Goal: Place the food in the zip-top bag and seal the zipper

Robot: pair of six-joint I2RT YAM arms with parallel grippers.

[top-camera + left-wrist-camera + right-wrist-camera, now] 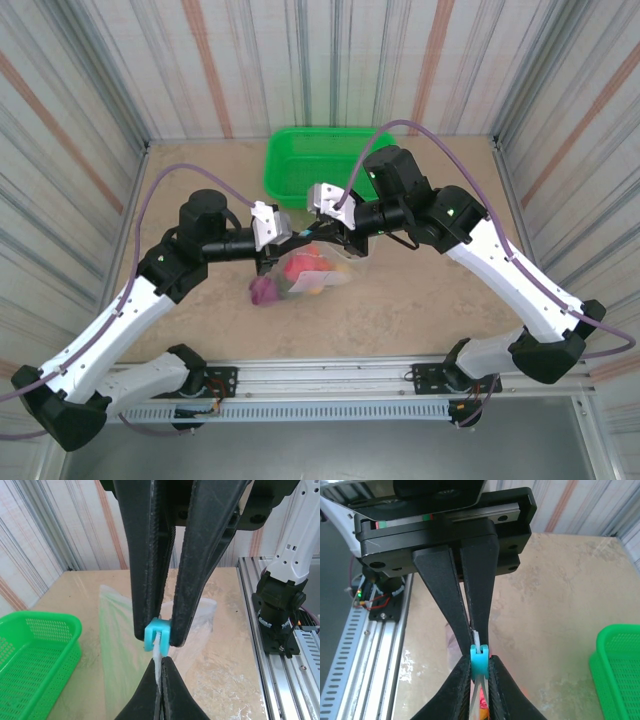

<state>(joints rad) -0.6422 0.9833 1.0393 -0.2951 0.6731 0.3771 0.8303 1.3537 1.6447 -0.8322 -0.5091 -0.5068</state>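
Your left gripper (pixel 161 669) clenches the zipper (pixel 158 652), and your right gripper (pixel 480 666) clamps the blue slider (pixel 154 634) just beside it. Draw the slider straight along the zipper, never twisting.

The scene is lit brightly and evenly from above, and only faint, soft-edged shadows are cast on the beige worktop (pixel 430 300). In the top view the striped metal walls (pixel 80 80) are splayed outward toward the corners by the wide lens. In the left wrist view the black fingers (pixel 145 555) are rendered slightly soft where they lie closest to the lens, and a pale sheen is seen on the clear floppy plastic bag (pixel 112 630). In the right wrist view small glossy patches are caught on the worktop beside the silver slotted rail (pixel 375 650).
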